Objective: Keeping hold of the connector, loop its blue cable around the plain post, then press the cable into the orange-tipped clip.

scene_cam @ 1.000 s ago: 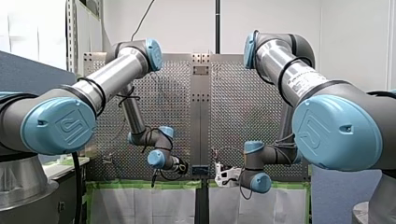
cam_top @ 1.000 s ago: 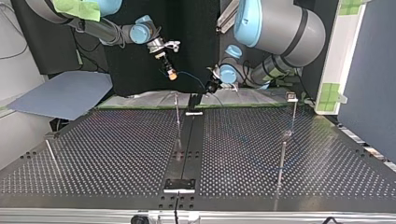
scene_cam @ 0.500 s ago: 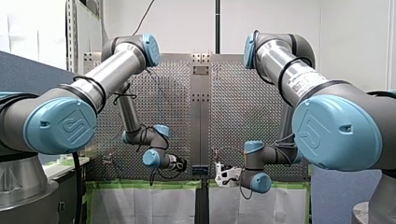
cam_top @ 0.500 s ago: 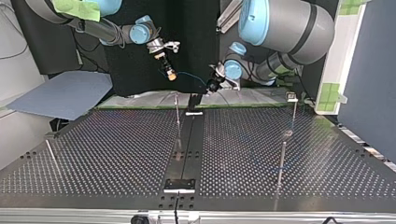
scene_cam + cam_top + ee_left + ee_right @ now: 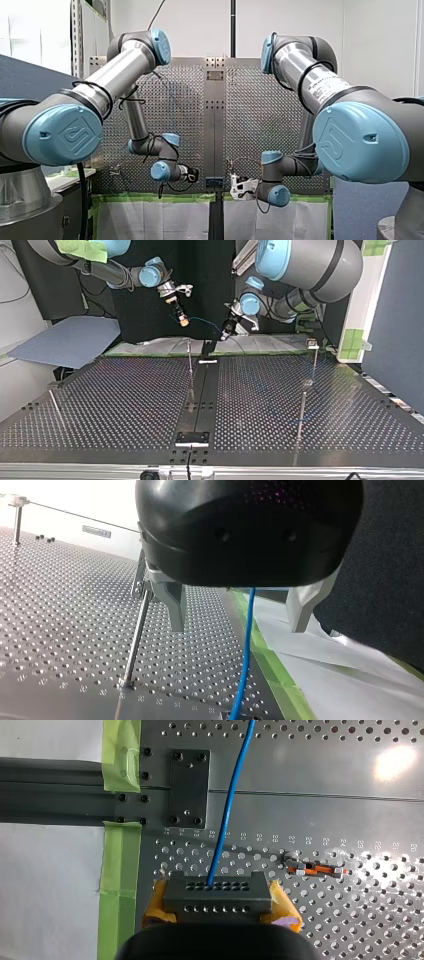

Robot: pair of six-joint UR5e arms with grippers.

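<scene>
- Connector [image 5: 218,892]: a dark rectangular block with two rows of small round holes. My right pincer [image 5: 220,906] is closed on its two ends, its yellow pads [image 5: 156,906] pressed against them.
- Blue cable [image 5: 227,805]: smooth and round. It leaves a hole in the connector's upper row and runs ahead over the surface [image 5: 350,780], which is shiny perforated metal.
- Orange-tipped clip [image 5: 316,869]: just beside the connector, apart from the cable.
- Ahead of the connector: a dark screwed plate [image 5: 187,787] and green tape [image 5: 120,755], both beside the cable.
- My left pincer [image 5: 237,625]: a rounded black body with pale metal fingers [image 5: 175,605] spread wide, gripping nothing. The cable hangs between them, touching neither.
- Slim metal post [image 5: 190,362]: upright on the surface, below the connector in the top view.
</scene>
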